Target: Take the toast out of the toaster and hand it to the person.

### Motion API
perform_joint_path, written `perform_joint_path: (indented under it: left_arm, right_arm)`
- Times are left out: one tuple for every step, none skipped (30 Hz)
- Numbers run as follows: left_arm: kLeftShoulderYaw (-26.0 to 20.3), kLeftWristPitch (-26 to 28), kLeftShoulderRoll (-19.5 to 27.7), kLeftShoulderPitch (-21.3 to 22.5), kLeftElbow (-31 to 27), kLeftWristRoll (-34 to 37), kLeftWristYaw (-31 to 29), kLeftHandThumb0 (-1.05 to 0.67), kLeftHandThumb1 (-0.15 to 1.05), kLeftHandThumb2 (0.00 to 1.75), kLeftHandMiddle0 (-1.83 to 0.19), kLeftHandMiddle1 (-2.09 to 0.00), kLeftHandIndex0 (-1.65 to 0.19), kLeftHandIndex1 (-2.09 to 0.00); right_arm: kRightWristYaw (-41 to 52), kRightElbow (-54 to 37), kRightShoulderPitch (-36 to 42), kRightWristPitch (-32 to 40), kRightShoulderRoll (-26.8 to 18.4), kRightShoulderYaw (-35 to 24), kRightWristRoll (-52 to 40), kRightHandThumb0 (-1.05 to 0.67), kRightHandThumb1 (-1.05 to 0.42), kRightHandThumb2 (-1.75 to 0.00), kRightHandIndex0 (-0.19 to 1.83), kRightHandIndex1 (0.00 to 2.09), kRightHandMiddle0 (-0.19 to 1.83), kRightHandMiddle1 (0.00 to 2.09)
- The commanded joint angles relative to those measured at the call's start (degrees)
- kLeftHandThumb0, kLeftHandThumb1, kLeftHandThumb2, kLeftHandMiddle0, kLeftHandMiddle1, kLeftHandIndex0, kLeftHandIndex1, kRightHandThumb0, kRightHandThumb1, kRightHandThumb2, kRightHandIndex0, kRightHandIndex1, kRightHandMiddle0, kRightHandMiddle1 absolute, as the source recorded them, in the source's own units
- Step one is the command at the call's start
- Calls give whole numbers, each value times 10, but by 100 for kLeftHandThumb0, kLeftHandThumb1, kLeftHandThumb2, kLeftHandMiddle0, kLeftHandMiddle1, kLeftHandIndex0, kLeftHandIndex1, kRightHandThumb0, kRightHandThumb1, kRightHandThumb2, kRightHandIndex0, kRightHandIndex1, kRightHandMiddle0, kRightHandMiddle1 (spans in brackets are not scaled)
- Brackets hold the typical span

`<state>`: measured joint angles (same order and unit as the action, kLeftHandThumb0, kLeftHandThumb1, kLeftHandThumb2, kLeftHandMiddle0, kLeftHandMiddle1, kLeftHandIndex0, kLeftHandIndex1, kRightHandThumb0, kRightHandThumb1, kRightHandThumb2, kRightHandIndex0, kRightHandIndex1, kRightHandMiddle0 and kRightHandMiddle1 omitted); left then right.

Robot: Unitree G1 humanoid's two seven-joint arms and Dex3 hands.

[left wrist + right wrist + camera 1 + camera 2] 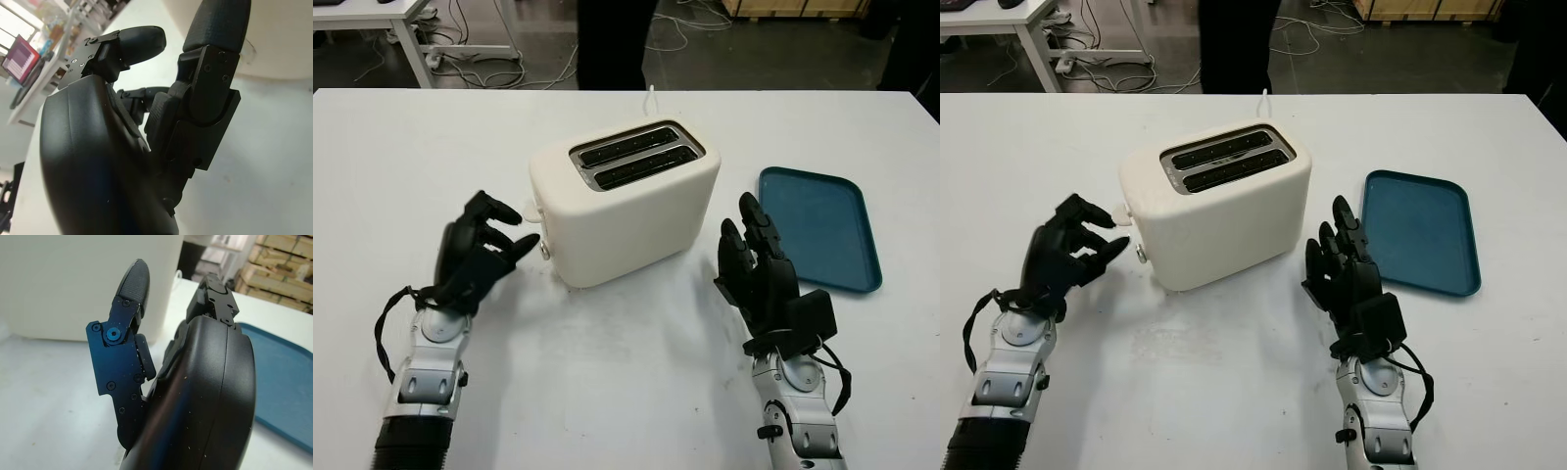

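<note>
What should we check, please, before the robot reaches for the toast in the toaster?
1. Toast visible in toaster slots: cannot tell; the slots look dark.
2. Left hand holds nothing, nearly closed beside the toaster's lever end: ok.
3. Right hand holds nothing, open between toaster and blue tray: ok.
4. Toaster upright on table: ok.
5. Person standing beyond the table's far edge: ok.
</note>
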<state>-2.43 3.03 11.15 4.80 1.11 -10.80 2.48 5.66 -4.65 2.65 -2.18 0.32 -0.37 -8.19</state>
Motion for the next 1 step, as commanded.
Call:
perform_joint_path:
  left_arm:
    - [4, 12, -10, -7, -15, -1, 7, -105, 92, 28, -33, -175, -25, -175]
  right_arm:
    - [-5, -1, -4, 6, 0, 0, 6, -57, -92, -67, 2, 1, 3, 1]
